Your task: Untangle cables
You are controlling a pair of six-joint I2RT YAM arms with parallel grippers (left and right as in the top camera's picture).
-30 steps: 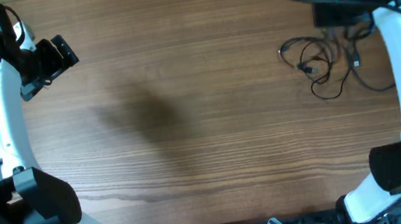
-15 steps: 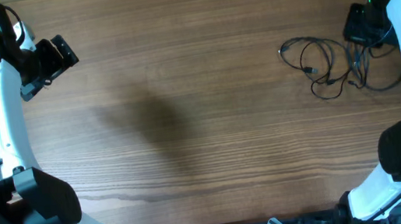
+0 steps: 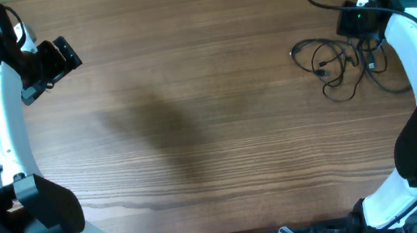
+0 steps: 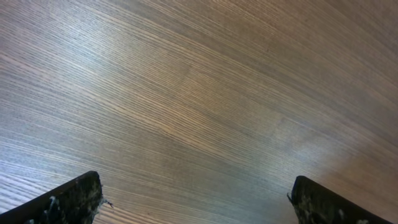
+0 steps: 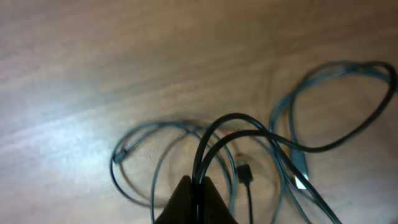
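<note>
While the right gripper (image 5: 194,196) pinches a strand of the cables (image 3: 340,65), their loops spread just ahead of its closed fingertips; the left gripper (image 4: 196,199) gapes, far away.

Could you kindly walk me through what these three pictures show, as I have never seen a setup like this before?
The top-down picture comes from a camera fixed above a wooden table. The white and black shapes along both edges are two robot arms, each ending in a two-finger gripper. The other two pictures come from small cameras mounted on the wrists, looking past each arm's own fingers.

The left gripper is open and holds nothing; its camera sees only bare wood between the two finger tips. It is parked at the far left corner, well away from the work.

On the right side lie the cables, thin black cords looped over one another. The right gripper is shut on a strand of them, pinching it while the other loops rest on the table.
</note>
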